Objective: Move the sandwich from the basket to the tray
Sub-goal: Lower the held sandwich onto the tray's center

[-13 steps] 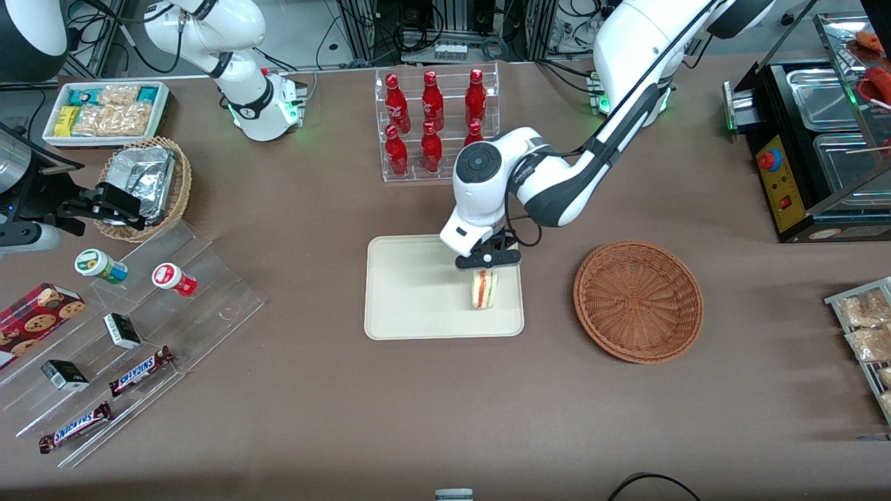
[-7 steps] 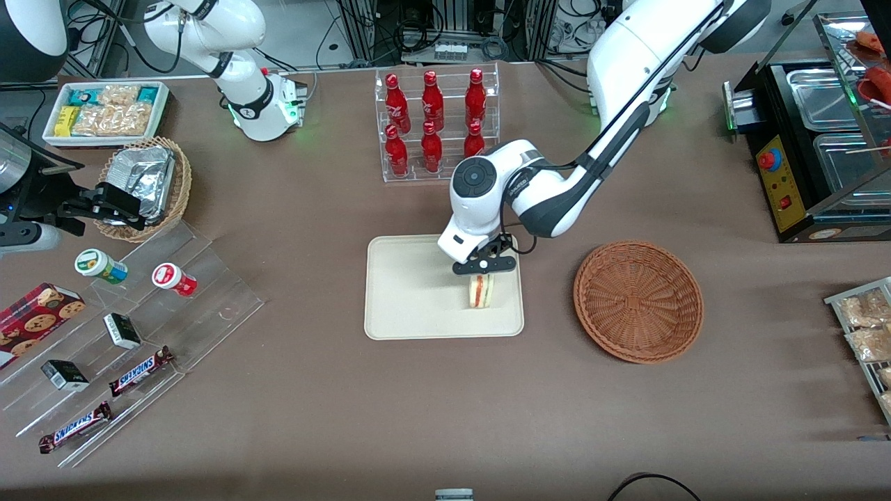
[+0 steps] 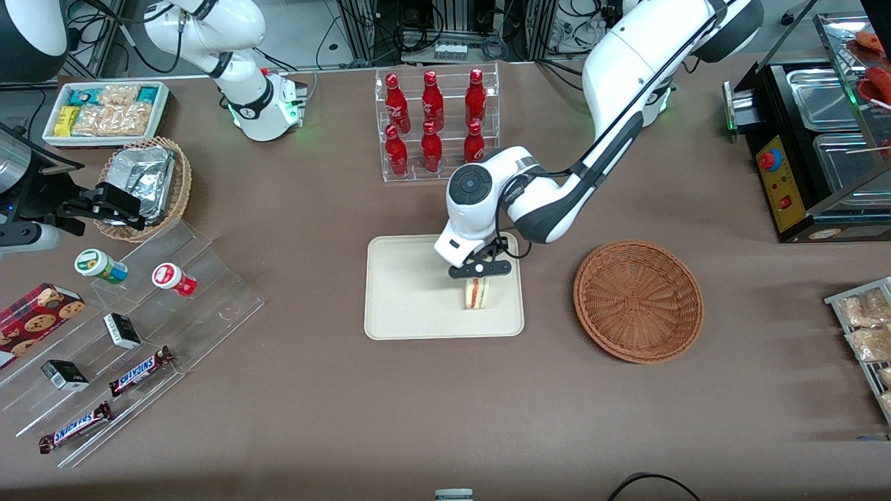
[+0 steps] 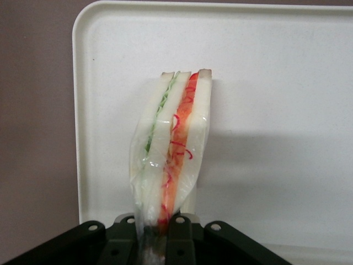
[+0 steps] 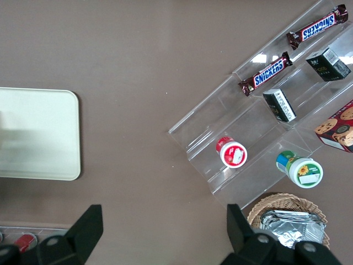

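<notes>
The sandwich [image 3: 475, 293] is a wrapped white wedge with red and green filling. It stands on edge over the cream tray [image 3: 411, 299], near the tray edge closest to the basket. My gripper [image 3: 480, 268] is directly above it, shut on its upper end. In the left wrist view the black fingers [image 4: 179, 234] pinch the sandwich [image 4: 171, 143] and its clear wrap, with the tray [image 4: 276, 83] beneath; I cannot tell whether the sandwich touches it. The reddish-brown basket [image 3: 638, 300] lies beside the tray toward the working arm's end, with nothing in it.
A clear rack of red bottles [image 3: 435, 122] stands farther from the camera than the tray. Toward the parked arm's end are a tan basket of foil packets [image 3: 143, 182], a white snack bin [image 3: 104, 111] and an acrylic stand with snacks [image 3: 125, 334]. A black machine [image 3: 814, 146] sits at the working arm's end.
The gripper and the sandwich have shifted slightly toward the parked arm's end and come down lower over the tray. The grip has stayed shut.
</notes>
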`<state>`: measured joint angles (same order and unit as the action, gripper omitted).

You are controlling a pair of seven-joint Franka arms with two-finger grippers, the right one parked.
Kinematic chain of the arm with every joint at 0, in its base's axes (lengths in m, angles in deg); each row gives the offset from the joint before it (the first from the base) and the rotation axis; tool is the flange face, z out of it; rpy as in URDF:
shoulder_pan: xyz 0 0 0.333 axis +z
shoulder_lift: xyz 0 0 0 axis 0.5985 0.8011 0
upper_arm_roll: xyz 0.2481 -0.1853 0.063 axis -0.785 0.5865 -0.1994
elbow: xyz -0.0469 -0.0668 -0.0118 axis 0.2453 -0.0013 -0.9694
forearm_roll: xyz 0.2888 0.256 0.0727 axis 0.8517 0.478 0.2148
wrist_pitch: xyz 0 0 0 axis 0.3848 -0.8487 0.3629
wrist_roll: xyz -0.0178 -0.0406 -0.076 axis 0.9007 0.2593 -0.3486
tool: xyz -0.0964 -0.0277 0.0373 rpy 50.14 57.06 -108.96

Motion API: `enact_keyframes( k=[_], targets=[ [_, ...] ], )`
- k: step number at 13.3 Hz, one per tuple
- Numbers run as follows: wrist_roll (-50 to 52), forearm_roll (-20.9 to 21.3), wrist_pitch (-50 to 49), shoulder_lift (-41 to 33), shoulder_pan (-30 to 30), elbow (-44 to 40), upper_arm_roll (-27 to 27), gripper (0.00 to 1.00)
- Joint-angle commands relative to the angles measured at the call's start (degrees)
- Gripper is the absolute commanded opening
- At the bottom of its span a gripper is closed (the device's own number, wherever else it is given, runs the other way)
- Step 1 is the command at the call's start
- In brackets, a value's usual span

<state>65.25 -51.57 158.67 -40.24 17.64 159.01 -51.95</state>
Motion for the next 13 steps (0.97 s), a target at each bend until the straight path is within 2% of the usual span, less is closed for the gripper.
enact_keyframes(
  k=[1, 4, 5, 6, 7, 13],
  targets=[
    [1.4, 3.6, -1.6, 2.2, -0.7, -2.9, 0.1, 0.00],
    [2.3, 4.8, -1.6, 2.7, -0.7, -3.1, 0.1, 0.00],
    [2.4, 4.7, -1.6, 2.7, -0.7, -3.1, 0.1, 0.32],
    [2.4, 4.8, -1.5, 2.7, -0.7, -3.1, 0.1, 0.71],
    [2.6, 4.7, -1.4, 2.6, -0.7, -3.1, 0.1, 1.00],
    [6.3, 4.2, -1.9, -1.6, -0.6, -2.3, -0.2, 1.00]
  ],
)
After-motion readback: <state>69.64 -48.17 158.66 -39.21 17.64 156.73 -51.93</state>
